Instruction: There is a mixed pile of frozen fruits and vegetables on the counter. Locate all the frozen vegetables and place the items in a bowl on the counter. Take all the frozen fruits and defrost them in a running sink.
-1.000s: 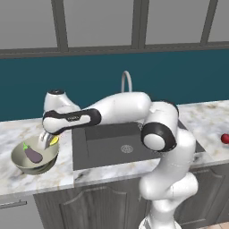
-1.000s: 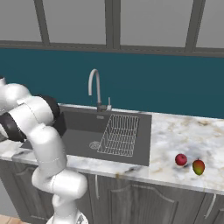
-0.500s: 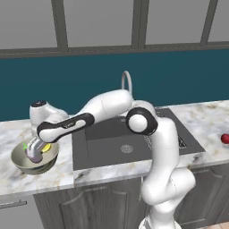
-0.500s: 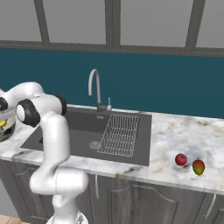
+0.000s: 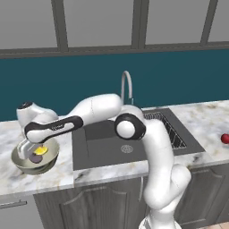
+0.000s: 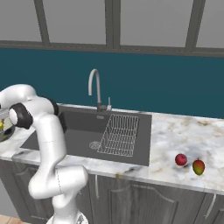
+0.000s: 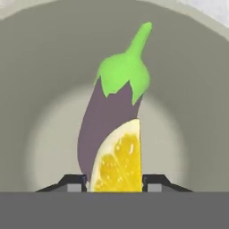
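1. Gripper (image 7: 114,183): down inside the bowl (image 5: 50,157), its two fingers close on either side of the yellow piece (image 7: 118,163); whether they press it cannot be told.
2. Yellow piece: wedge-shaped, in front of the eggplant (image 7: 109,114), over the bowl's floor.
3. Eggplant: lying in the bowl, green cap pointing away from the hand.
4. Bowl: on the counter (image 5: 27,179), left of the sink (image 5: 103,150).
5. Red fruit (image 6: 181,159) and orange-red fruit (image 6: 198,167): side by side on the counter, right of the sink.
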